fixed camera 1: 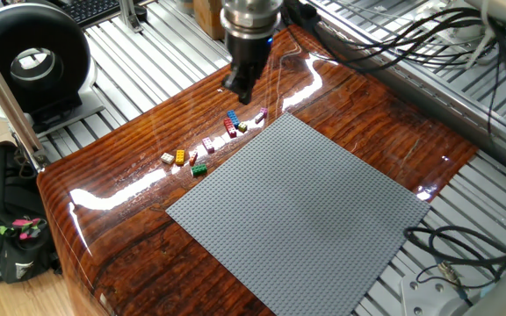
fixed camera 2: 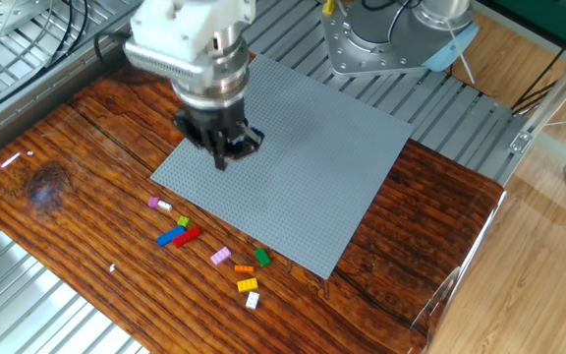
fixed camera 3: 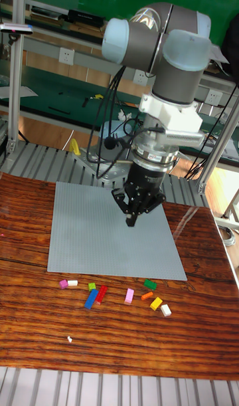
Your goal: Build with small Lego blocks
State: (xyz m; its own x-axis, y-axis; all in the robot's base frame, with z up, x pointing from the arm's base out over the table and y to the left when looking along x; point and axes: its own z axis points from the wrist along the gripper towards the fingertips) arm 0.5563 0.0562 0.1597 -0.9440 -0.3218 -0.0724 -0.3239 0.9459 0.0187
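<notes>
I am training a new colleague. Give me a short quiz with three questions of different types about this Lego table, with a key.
1. True or false: a brick already sits on the grey baseplate.
2. Multiple choice: the blue brick lies touching which brick? A) white B) red C) yellow
3. Fill in: the gripper hangs in the air and holds ____.

Key: 1 false. 2 B, the red brick. 3 nothing.
</notes>
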